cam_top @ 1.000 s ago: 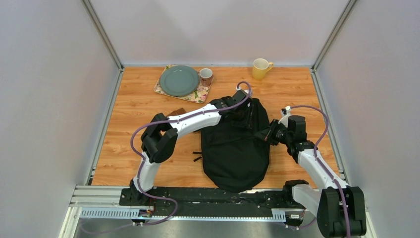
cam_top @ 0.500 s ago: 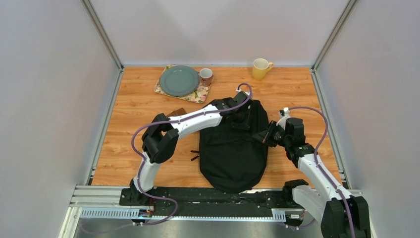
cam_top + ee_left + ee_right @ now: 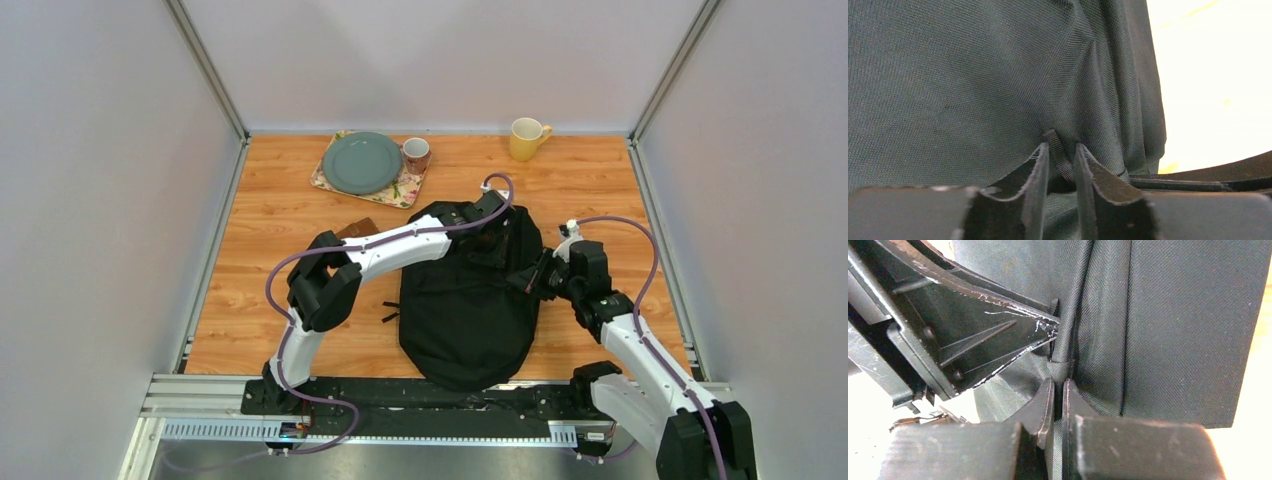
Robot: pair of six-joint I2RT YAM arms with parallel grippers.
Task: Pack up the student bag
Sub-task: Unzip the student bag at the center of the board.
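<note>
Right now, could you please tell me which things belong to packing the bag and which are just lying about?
In the job: large black fabric backpack; left gripper; right gripper.
Lying about: grey-green round plate on floral tray; small patterned mug; yellow ceramic mug.

My left arm (image 3: 400, 243) stretches forward, elbow bent; my left gripper (image 3: 1060, 150) stands slightly open astride a strap (image 3: 1062, 165). My right gripper (image 3: 1058, 385) is pinched tight on the bag (image 3: 1173, 330) edge.

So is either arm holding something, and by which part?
Right gripper pinches the student bag by an edge fold. Left gripper straddles its webbing tab; grip unclear.
</note>
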